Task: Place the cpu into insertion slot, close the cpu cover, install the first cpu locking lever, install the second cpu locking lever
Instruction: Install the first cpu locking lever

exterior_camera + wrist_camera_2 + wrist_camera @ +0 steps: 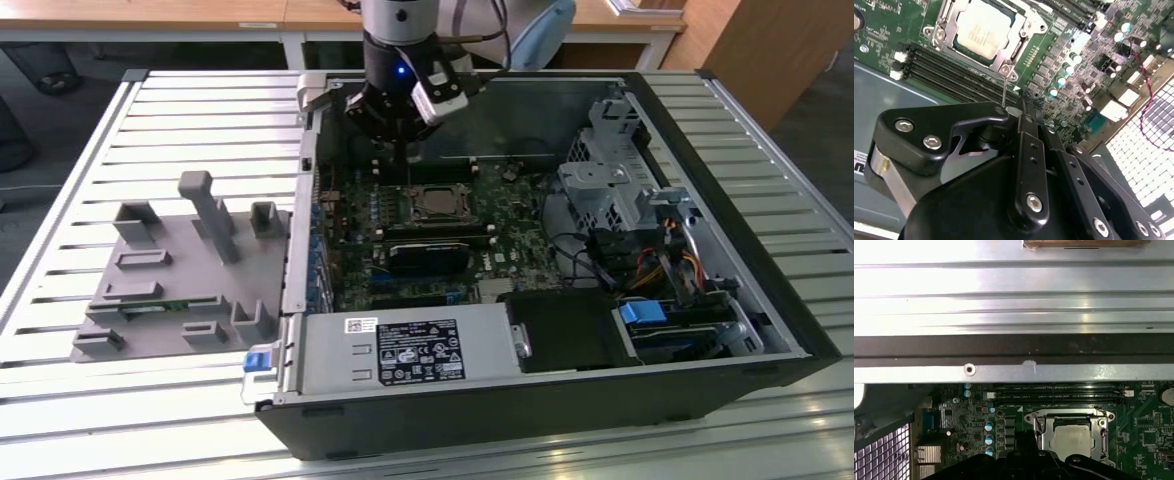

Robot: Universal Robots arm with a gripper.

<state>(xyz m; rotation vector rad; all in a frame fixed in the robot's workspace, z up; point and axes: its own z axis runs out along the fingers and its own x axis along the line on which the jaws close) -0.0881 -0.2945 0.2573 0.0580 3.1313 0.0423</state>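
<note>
Open computer case (747,330) lies on a slatted metal table (200,110), its green circuit board (521,262) facing up. A grey plastic fixture (174,280) sits on the table just beside the case, on the exterior view's left.

The cpu (434,203) sits in the insertion slot (411,213), near the middle of the board toward the case's far wall. In both wrist views its pale metal top (983,27) (1072,438) shows through the window of the cpu cover (1021,31) (1040,427), which lies flat and closed around the chip. In the second wrist view a thin wire lever (1004,90) stands up from the corner of the cover nearest the gripper, running toward the finger ends; whether it touches them I cannot tell.

The gripper (407,150) hangs over the board between the case's far wall and the chip, just short of the socket. In the second wrist view the black fingers (1024,125) come together at a narrow tip, closed or nearly so, nothing plainly held.

Long black memory slots (949,75) run alongside the socket.
</note>
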